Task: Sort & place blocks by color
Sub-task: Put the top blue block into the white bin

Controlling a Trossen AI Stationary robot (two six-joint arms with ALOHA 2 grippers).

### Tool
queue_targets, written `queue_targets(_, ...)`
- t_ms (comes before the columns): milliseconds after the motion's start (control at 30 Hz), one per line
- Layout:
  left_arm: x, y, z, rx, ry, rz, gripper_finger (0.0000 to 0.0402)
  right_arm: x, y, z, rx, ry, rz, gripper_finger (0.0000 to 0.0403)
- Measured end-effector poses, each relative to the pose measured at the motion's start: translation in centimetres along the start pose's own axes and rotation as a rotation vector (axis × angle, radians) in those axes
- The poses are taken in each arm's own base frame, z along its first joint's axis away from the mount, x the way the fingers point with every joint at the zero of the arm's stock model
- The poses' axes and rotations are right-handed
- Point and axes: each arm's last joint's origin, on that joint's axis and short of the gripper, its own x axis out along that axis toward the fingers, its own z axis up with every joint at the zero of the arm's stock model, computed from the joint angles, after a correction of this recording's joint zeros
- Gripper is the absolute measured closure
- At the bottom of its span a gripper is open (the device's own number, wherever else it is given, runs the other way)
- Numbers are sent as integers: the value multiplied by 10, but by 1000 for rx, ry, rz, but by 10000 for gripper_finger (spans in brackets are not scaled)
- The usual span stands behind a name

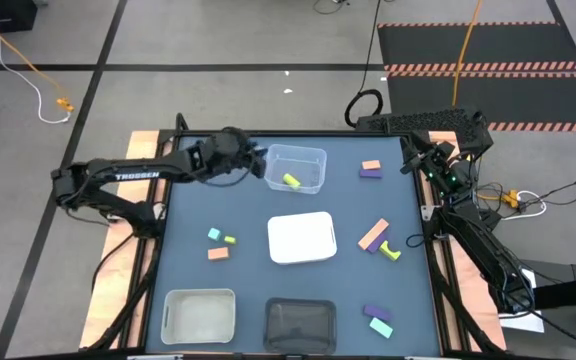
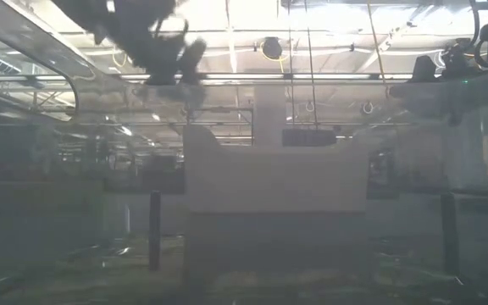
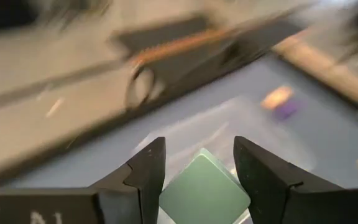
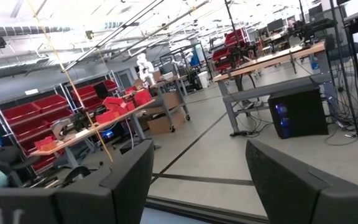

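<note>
My left gripper [image 1: 256, 160] hangs above the table by the near-left side of the clear tray [image 1: 313, 160], shut on a teal cube [image 3: 204, 190]; the low view shows it high up [image 2: 166, 52]. One yellow-green block [image 1: 290, 180] lies in the clear tray. Loose blocks rest on the mat: a salmon and purple pair [image 1: 371, 168], a teal [image 1: 214, 234] and yellow-green [image 1: 229, 240] pair, a salmon block [image 1: 218, 253], a salmon bar [image 1: 373, 235], and a purple and teal pair [image 1: 378, 320]. My right gripper [image 1: 418, 160] waits open at the far right edge. My left gripper pinches the teal cube by two opposite corners between its two fingers [image 3: 148, 174]. The cube is lifted clear of the table, with one flat face turned toward the wrist camera.
A white lid-like tray [image 1: 301, 237] sits mid-table, a white tray [image 1: 199, 315] and a black tray [image 1: 301, 325] line the near edge. A purple and yellow-green pair [image 1: 390, 250] lies beside the salmon bar. Bare mat lies between the trays.
</note>
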Motion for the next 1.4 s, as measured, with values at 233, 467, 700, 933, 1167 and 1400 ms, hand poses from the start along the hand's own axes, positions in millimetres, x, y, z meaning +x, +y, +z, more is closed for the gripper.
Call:
queue_targets(233, -22, -42, 23, 147, -321, -262, 230, 0, 0, 0, 48, 1, 1, 156)
queue_targets(467, -34, -60, 25, 177, -417, -343, 230, 0, 0, 0, 53, 3, 2, 156)
queue_targets(700, -34, -77, 7, 161, -299, -442, 230, 0, 0, -1, 56, 7, 1, 156)
queue_targets(933, -20, -104, -38, 178, -72, -522, 220, 0, 1, -1, 103, 32, 47, 156)
queue_targets(1167, -2, -117, -77, 162, 93, -513, 230, 0, 10, -4, 104, 103, 229, 156)
queue_targets(1400, 12, -118, -99, 76, 216, -486, 165, 1, 24, -4, -2, 81, 363, 156)
